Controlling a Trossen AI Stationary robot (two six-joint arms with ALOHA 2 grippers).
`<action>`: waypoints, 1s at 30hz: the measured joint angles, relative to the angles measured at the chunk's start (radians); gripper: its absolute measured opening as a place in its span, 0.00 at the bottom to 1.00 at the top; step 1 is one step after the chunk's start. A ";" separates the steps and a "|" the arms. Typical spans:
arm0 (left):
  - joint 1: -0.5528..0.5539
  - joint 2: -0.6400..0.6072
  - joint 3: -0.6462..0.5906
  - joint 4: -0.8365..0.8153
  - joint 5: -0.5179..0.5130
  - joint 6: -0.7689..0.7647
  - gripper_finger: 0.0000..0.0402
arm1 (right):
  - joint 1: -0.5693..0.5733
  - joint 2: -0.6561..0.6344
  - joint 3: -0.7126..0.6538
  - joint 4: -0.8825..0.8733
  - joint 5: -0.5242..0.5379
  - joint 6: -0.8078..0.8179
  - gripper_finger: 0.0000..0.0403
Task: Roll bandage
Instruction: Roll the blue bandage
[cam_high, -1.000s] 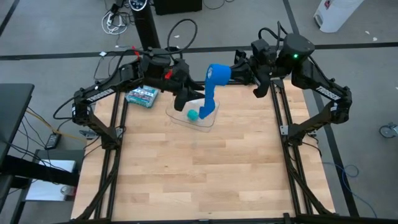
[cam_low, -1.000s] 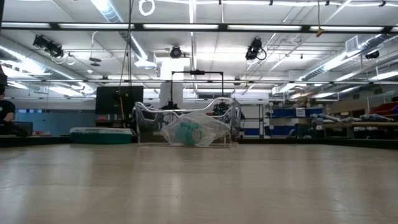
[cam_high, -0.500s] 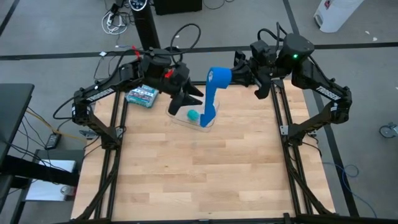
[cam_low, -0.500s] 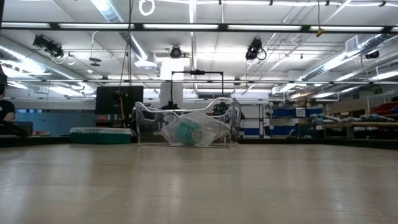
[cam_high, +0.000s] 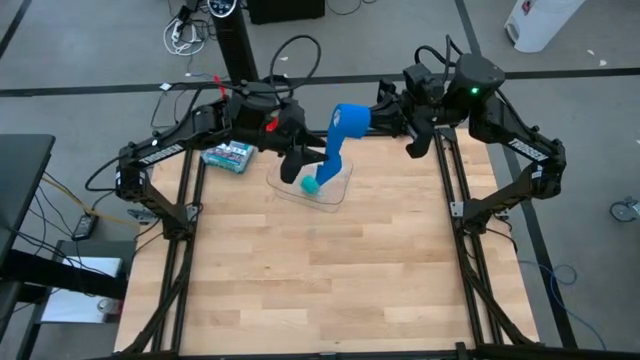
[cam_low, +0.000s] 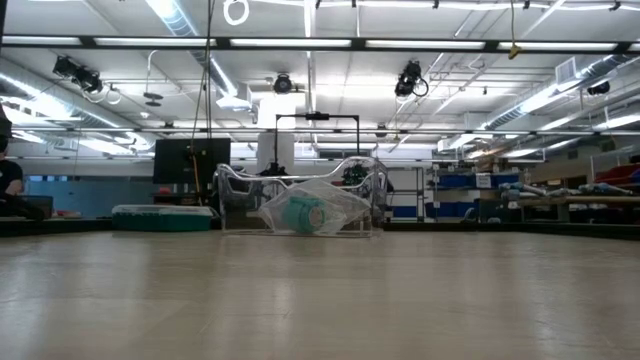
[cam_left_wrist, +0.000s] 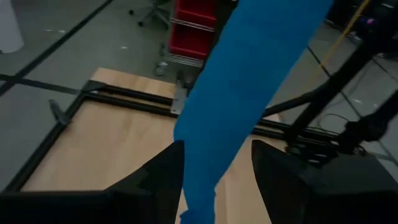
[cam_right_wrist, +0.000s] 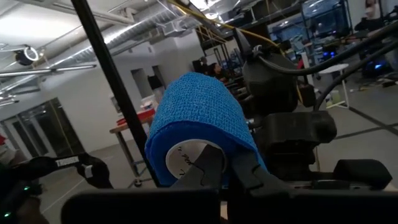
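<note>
The bandage is a bright blue roll (cam_high: 350, 118) held up over the table's far edge, with a strip (cam_high: 330, 160) hanging from it toward a clear tray (cam_high: 335, 195). My right gripper (cam_right_wrist: 224, 155) is shut at the roll's end. My left gripper (cam_left_wrist: 217, 144) stands open above the tray. The strip (cam_left_wrist: 236, 99) runs down between its two fingers. Both grippers are out of the low view. My right gripper comes level from the table's right, and its shut fingertips (cam_right_wrist: 208, 163) reach into the open end of the roll's white core (cam_right_wrist: 183, 158). The roll hides how they grip inside. The roll is lifted clear, its axis along the fingers. My left gripper has the strip between its fingers; whether they touch it I cannot tell.
The clear tray (cam_low: 300, 205) stands at the table's far middle with a small teal-green roll (cam_high: 312, 185) and a plastic bag (cam_low: 330, 205) in it. A green-and-white printed box (cam_high: 228, 154) lies left of it. The near half of the wooden table (cam_high: 320, 280) lies open.
The strip's hanging lower part has swung a little toward the table's left, while the roll has stayed where it was. Both gripper openings are unchanged.
</note>
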 joint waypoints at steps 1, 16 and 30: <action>-0.002 0.000 0.000 0.000 -0.010 -0.001 0.48 | 0.000 0.000 0.000 0.000 0.007 -0.003 0.00; -0.006 0.000 0.000 -0.016 -0.235 -0.030 0.39 | 0.000 0.000 0.000 0.008 0.026 0.004 0.00; -0.005 0.005 0.000 0.031 -0.158 -0.082 0.02 | -0.002 0.011 0.001 -0.002 0.027 0.014 0.00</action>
